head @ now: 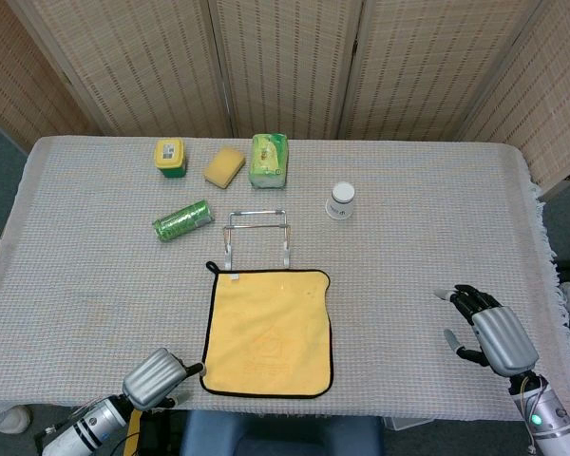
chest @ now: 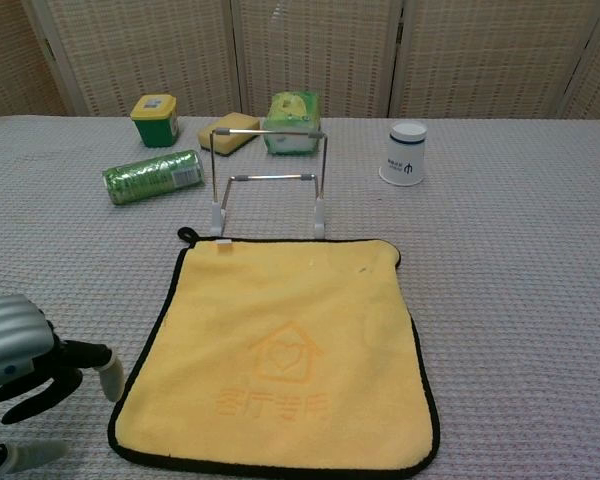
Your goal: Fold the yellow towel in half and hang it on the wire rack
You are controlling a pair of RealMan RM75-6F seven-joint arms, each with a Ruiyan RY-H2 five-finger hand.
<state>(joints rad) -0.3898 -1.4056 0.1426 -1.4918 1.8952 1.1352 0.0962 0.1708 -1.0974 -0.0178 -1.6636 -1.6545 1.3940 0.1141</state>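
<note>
One tabletop (head: 418,247), cloth-covered, carries everything. One yellow towel (head: 268,332) lies flat and unfolded at the middle of the near edge, its far hem just short of the feet of the one wire rack (head: 256,235), which stands upright toward the tabletop centre.

My left hand (head: 158,376) hangs at the near edge just beside the towel's near-left corner, fingers apart, holding nothing; in the chest view its fingertips (chest: 108,380) sit close to the black hem but I cannot tell if they touch. My right hand (head: 494,328) rests near the right edge, well apart from the towel, also released and empty.

Step in hand, as I judge it: reach for the near hem. To do it well I would pinch the near-left corner low, getting a finger under the black binding, and bring the right hand to the near-right corner so both lift together and the fold lands square on the far hem, without nudging the rack.

Count of the rest, along the far side: one green tissue pack (head: 269,159), one green roll (head: 182,219), one yellow sponge (head: 224,166), one yellow-lidded tub (head: 170,157), one white cup (head: 340,200)
</note>
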